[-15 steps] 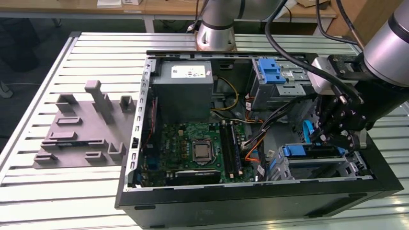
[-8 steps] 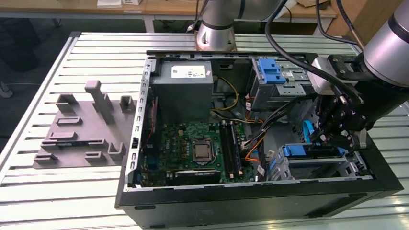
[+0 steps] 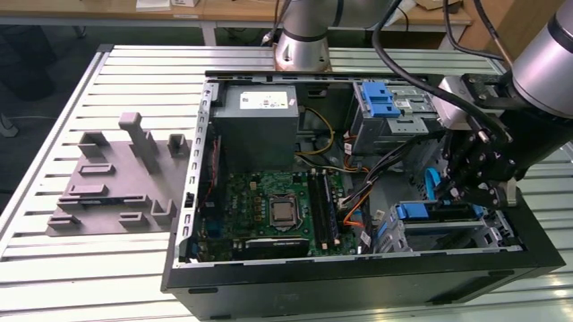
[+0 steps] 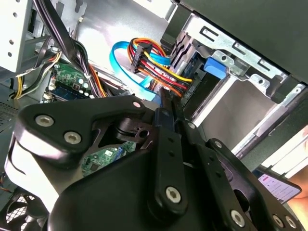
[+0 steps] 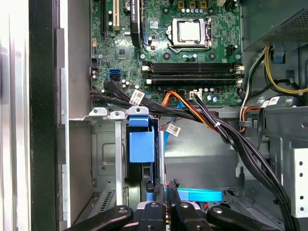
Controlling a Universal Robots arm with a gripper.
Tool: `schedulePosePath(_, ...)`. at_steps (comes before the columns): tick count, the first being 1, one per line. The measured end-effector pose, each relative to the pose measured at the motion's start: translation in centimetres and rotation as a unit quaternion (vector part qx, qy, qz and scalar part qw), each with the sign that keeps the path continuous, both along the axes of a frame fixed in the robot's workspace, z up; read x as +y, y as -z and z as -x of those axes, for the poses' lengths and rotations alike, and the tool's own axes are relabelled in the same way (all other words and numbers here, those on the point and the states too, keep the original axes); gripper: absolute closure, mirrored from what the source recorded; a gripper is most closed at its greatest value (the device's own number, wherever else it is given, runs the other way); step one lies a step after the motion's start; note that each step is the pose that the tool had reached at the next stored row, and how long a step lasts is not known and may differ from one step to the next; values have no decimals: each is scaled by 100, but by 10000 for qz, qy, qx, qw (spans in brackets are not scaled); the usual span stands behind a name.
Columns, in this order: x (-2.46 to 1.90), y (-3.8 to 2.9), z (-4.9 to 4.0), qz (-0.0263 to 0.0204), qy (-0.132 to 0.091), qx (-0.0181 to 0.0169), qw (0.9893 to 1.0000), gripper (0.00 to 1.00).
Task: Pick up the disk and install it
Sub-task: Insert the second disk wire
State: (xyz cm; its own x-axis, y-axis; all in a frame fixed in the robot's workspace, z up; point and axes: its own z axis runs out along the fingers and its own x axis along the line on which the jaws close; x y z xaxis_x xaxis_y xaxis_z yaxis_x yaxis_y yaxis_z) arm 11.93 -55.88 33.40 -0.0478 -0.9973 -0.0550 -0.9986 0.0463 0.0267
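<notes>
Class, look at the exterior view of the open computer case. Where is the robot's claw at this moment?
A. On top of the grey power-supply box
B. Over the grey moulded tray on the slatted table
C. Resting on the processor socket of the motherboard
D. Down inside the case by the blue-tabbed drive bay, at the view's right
D: in the exterior view the claw hangs inside the computer case, just above the blue tab at the drive bay.

The computer case [image 3: 358,268] lies open on the slatted table [image 3: 54,268]. The fixture block [image 3: 117,181] sits on the table at the exterior view's left of the case. Inside the case, the power supply [image 3: 255,127] is behind the motherboard [image 3: 268,208]. The disk [image 3: 443,213] appears seated in the drive cage [image 3: 501,231] at the exterior view's right. The gripper [image 3: 474,191] is directly above the disk.
</notes>
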Motion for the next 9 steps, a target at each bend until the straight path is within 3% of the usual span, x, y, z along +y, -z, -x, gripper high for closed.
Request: schedulePosePath(9, 0, -48, 0, 1, 0, 0, 10000, 83)
